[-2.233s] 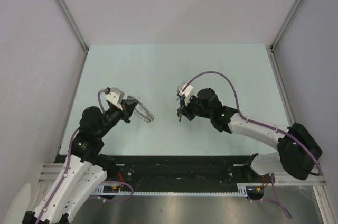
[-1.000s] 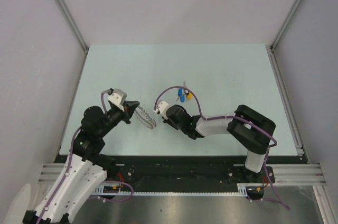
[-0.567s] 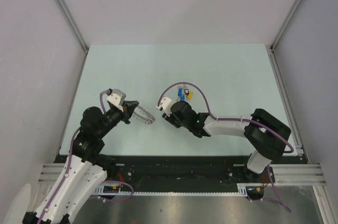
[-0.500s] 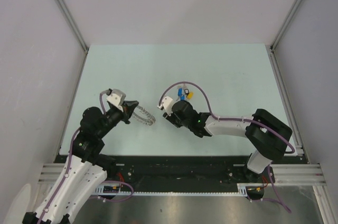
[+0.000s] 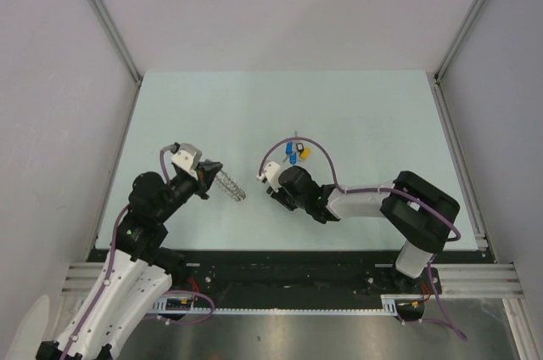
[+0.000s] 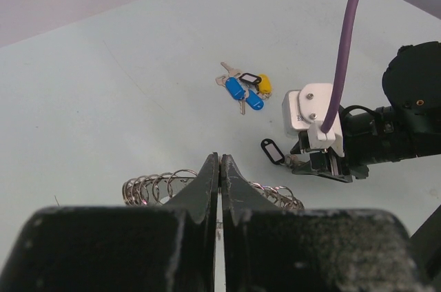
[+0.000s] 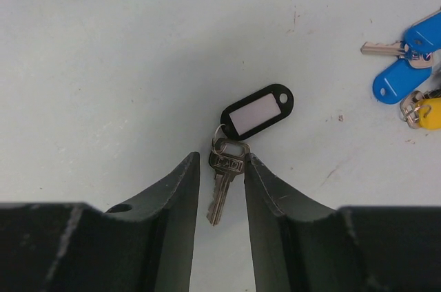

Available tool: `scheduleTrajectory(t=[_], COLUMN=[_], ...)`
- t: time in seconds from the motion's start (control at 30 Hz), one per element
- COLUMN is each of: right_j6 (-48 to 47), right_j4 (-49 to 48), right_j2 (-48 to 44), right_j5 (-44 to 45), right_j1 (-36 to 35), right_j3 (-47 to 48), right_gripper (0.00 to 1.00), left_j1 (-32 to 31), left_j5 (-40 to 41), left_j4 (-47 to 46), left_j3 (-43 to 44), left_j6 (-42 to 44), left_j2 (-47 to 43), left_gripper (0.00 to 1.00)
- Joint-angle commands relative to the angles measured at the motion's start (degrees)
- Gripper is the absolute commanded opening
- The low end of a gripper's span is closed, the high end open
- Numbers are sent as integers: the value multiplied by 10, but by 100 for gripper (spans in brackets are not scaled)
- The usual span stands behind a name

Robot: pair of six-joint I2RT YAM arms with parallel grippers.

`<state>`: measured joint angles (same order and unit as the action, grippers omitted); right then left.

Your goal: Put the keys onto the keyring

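Coiled wire keyring pinched in left tool, right tool narrowly parted astride silver key

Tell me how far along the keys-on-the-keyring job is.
Done: the left gripper is shut on the keyring, holding it. In hand: the right gripper stands open astride one key with a black tag lying on the table, not visibly clamped. Left: no key is on the ring; the blue and yellow keys lie apart, untouched.
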<state>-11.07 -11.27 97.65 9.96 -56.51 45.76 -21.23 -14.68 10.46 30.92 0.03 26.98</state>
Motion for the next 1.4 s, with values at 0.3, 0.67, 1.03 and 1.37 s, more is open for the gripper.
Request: scheduleTrajectory(t=[0.3,0.67,1.03,1.37], right_j6=[-1,-9,-5,10], right_j4=[-39,-45,-35,-13], right_j2=[19,30,21,-32], right_j5=[1,1,-1,-41], right_j1=[9,14,15,24], right_j3=[0,1,1,-5], right_gripper=[29,29,12,0], left_j1=[5,6,6,6], left_j5=[4,3,1,-8], left_j4=[-23,-24,-24,-27], left_j3=[10,11,10,10], left_j6=[6,6,6,7], left_j2=[-5,-5,-5,-4], left_gripper=[2,2,2,2])
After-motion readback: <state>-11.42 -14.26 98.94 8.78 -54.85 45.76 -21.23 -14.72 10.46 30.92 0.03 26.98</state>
